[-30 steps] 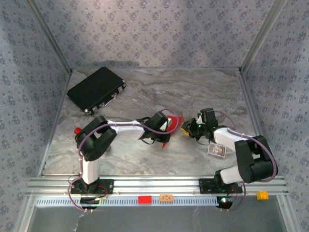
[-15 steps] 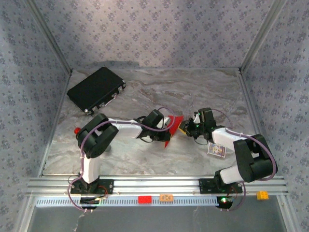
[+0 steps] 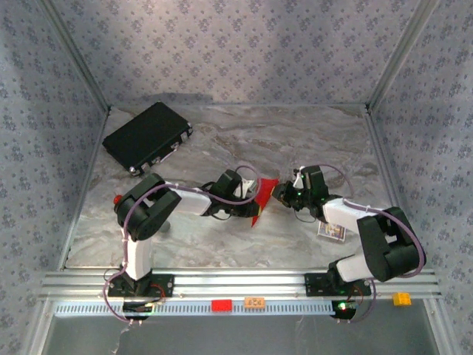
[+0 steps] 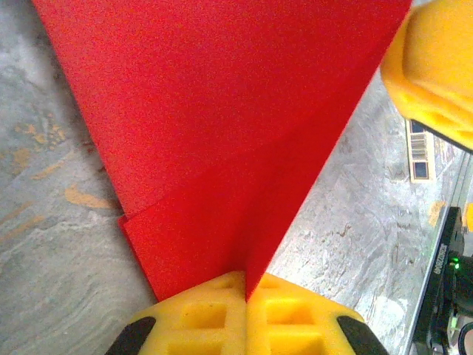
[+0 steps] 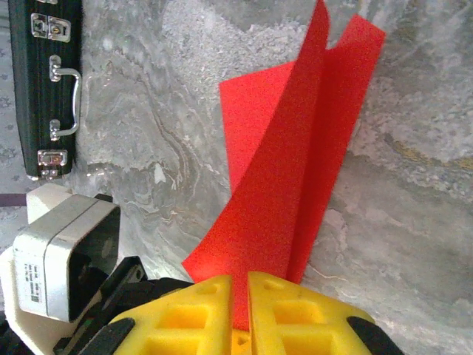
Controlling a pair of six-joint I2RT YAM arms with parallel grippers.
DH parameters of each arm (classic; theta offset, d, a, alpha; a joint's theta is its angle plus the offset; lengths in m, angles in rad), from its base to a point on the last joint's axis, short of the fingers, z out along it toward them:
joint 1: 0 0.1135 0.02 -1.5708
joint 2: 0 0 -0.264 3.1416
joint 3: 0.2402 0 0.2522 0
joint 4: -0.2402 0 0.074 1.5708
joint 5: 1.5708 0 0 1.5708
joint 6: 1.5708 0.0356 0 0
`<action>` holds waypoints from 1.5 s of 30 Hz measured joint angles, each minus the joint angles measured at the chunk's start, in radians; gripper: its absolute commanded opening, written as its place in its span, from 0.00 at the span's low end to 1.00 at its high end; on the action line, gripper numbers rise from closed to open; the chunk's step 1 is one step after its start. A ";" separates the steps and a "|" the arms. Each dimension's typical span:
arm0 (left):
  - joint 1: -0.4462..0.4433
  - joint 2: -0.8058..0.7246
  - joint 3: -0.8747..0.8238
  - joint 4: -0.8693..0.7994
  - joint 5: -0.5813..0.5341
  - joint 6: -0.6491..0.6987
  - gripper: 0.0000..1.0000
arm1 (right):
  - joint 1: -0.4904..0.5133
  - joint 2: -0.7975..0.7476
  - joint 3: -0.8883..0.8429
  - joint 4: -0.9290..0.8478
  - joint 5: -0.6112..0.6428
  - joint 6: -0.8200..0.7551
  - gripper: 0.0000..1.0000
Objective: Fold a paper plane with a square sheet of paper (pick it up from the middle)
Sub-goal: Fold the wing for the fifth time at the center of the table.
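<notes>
Seen from above, two robot arms reach toward each other across a grey marbled surface (image 3: 295,140). They meet at a folded red sheet of paper (image 3: 264,194) near the middle. The left gripper (image 3: 250,200) comes in from the left and the right gripper (image 3: 284,194) from the right, with the paper between them.

In the left wrist view, the left gripper's yellow fingers (image 4: 207,318) are pressed together on one point of the paper. Overlapping red layers fan away from them. A yellow finger of the right gripper sits at the upper right, just beside the paper's edge.

In the right wrist view, the right gripper's yellow fingers (image 5: 295,310) are closed to a narrow slit with the paper visible beyond it. Two flaps stand up on edge, and a flatter layer spreads to the left. Whether the paper touches the surface is hard to tell.

A black case (image 3: 146,136) lies at the far left corner, well apart. A small card (image 3: 332,231) lies beside the right arm.
</notes>
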 measured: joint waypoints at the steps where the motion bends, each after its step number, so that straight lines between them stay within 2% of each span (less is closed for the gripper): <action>1: 0.000 -0.002 -0.008 0.013 0.001 0.005 0.00 | 0.003 0.000 -0.002 0.008 0.000 -0.002 0.15; 7: 0.011 -0.003 -0.018 0.026 0.029 0.007 0.00 | 0.021 0.006 -0.004 0.029 -0.027 -0.023 0.16; 12: 0.031 0.012 -0.042 0.093 0.089 -0.047 0.00 | 0.025 0.059 0.011 0.035 -0.075 -0.034 0.16; 21: 0.046 0.023 -0.059 0.142 0.123 -0.108 0.00 | 0.026 0.151 0.056 0.063 -0.132 -0.042 0.16; 45: 0.061 0.045 -0.022 0.089 0.160 -0.177 0.00 | 0.001 0.253 0.071 0.124 -0.190 -0.042 0.16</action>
